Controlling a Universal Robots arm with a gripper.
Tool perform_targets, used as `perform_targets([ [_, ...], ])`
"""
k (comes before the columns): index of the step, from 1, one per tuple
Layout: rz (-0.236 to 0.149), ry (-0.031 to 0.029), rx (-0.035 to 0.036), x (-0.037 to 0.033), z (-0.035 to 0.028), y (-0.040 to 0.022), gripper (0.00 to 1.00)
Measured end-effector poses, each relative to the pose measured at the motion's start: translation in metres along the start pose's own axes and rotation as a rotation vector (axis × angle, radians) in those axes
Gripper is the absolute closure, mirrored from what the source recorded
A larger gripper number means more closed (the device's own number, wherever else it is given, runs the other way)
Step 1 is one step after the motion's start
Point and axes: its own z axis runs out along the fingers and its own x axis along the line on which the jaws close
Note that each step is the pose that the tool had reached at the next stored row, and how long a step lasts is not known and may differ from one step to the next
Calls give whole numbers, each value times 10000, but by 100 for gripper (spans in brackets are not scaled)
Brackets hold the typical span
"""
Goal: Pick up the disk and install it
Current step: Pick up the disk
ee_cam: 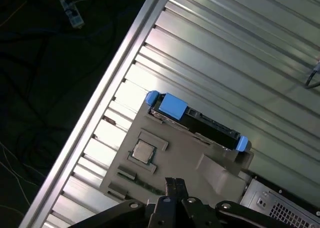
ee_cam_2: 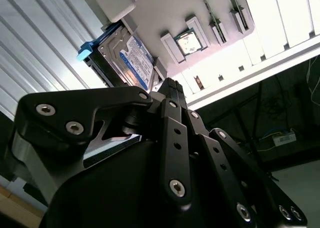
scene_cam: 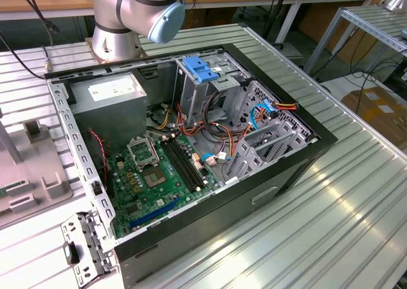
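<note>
Bright, even light; glare whitens the slatted table (ee_cam_2: 280,22) in the second wrist view.

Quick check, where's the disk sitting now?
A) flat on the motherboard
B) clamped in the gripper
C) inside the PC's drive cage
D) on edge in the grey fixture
D: in the first wrist view the disk stands on edge in a slot of the grey fixture, and the gripper is apart from it, holding nothing.

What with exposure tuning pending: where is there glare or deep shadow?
Second wrist view: table slats blown out white, gripper dark against them, disk evenly lit. First wrist view: bright bands on the table slats, floor dark. Exterior view: even light, mild sheen on table slats.
</note>
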Motion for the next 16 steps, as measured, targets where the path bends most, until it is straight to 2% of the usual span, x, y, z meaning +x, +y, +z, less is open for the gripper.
perform_targets([
  [16,-846,38,-21,0,0,0,89],
])
